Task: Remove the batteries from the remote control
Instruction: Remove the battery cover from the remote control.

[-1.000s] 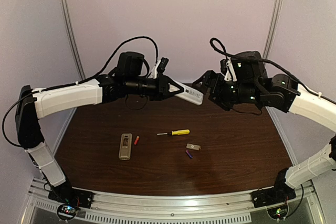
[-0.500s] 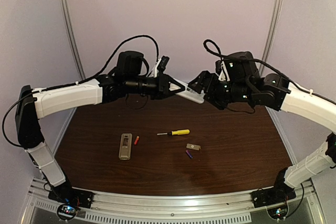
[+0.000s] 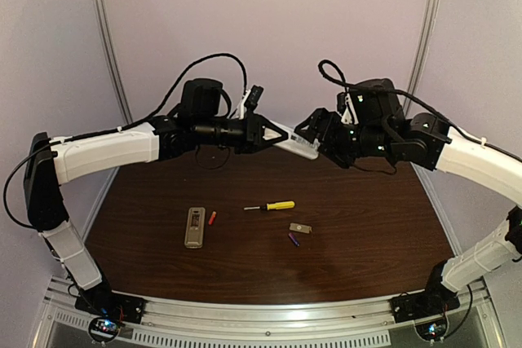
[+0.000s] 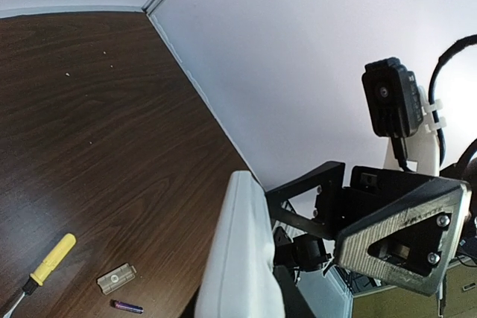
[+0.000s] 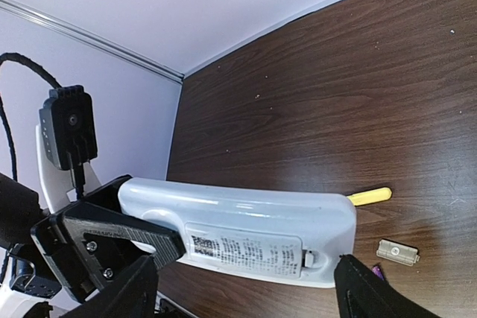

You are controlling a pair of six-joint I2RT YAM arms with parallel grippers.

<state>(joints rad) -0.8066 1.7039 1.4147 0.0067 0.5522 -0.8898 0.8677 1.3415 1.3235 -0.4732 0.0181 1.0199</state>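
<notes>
My left gripper (image 3: 273, 137) is shut on a white remote (image 3: 295, 145) and holds it high above the table. In the right wrist view the remote (image 5: 246, 232) shows its labelled back cover, closed. My right gripper (image 3: 316, 131) is open, its jaws wide apart on either side of the remote's free end and not touching it. A red battery (image 3: 212, 218) and a purple battery (image 3: 294, 240) lie on the table. The purple one also shows in the left wrist view (image 4: 127, 306). The orange and the second purple battery are out of view.
A grey-brown remote (image 3: 194, 226) lies beside the red battery. A yellow-handled screwdriver (image 3: 273, 206) and a small grey cover plate (image 3: 300, 227) lie mid-table. The dark wooden table (image 3: 367, 234) ends at pale walls behind and at both sides.
My right gripper has moved left, up to the free end of the white remote. The left arm and the things on the table have not moved.
</notes>
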